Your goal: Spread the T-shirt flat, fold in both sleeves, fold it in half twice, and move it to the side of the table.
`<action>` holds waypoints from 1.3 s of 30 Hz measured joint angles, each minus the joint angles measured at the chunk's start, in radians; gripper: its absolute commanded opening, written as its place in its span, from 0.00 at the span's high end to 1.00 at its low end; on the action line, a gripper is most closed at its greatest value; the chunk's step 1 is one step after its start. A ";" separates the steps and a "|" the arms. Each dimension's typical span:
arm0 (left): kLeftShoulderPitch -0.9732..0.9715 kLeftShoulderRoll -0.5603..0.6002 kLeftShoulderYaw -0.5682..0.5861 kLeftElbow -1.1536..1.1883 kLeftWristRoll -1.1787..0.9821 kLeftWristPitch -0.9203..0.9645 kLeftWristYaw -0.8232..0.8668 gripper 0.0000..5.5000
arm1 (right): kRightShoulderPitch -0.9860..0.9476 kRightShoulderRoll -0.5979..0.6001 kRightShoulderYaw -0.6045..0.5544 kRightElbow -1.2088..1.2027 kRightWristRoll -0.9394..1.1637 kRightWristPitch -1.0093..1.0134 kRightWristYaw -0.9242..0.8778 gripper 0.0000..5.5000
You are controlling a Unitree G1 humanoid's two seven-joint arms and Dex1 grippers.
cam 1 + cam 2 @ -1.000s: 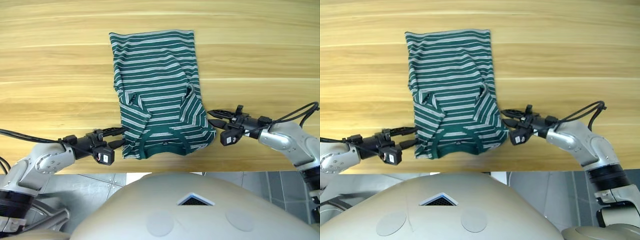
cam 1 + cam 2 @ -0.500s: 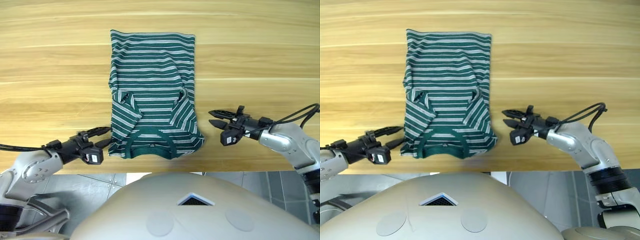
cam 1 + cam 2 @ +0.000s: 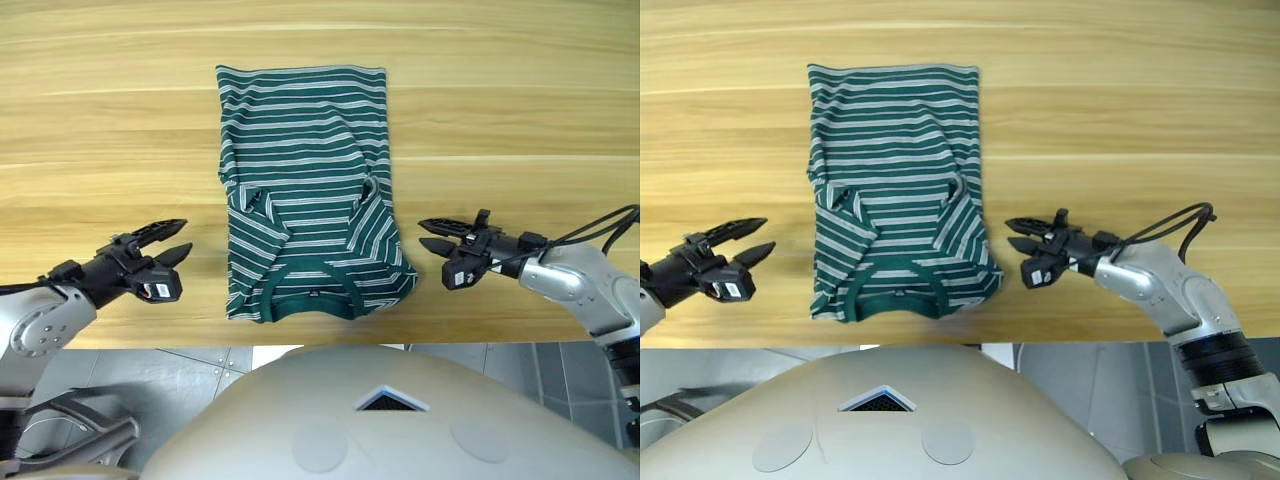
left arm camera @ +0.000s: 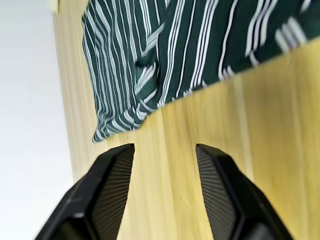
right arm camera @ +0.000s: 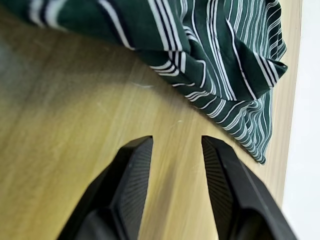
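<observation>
The T-shirt (image 3: 305,190) lies lengthwise in the middle of the table (image 3: 520,100), its collar (image 3: 310,276) towards me at the near edge and its hem at the far end. Both sleeves (image 3: 258,203) are turned in over the chest, so it reads as a narrow striped strip, a little rumpled around the shoulders. I judge the spreading and the sleeve folds done. The two halvings and the move to the table's side are left. My left claw (image 3: 184,235) hangs near the shirt's collar end on its left, fingers parted and holding nothing. My right claw (image 3: 422,233) sits just beside the right shoulder corner in the same way, apart from the cloth and empty.
</observation>
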 measured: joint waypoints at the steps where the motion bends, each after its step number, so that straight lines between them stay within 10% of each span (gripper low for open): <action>1: 0.001 -0.008 -0.049 0.002 0.011 -0.004 -0.014 0.58 | -0.002 0.000 0.000 0.001 0.000 0.000 0.000 0.67; 12: -0.037 -0.042 -0.284 -0.006 -0.041 -0.053 -0.033 0.58 | -0.012 -0.006 -0.007 0.000 0.005 0.000 0.025 0.67; 28: 0.106 0.058 -0.208 -0.093 -0.160 -0.079 -0.090 0.58 | -0.025 -0.006 -0.007 -0.015 0.005 0.008 0.052 0.67; 39: -0.016 0.019 -0.430 -0.068 -0.191 -0.102 -0.187 0.58 | -0.067 -0.009 -0.008 0.005 0.007 -0.012 0.058 0.67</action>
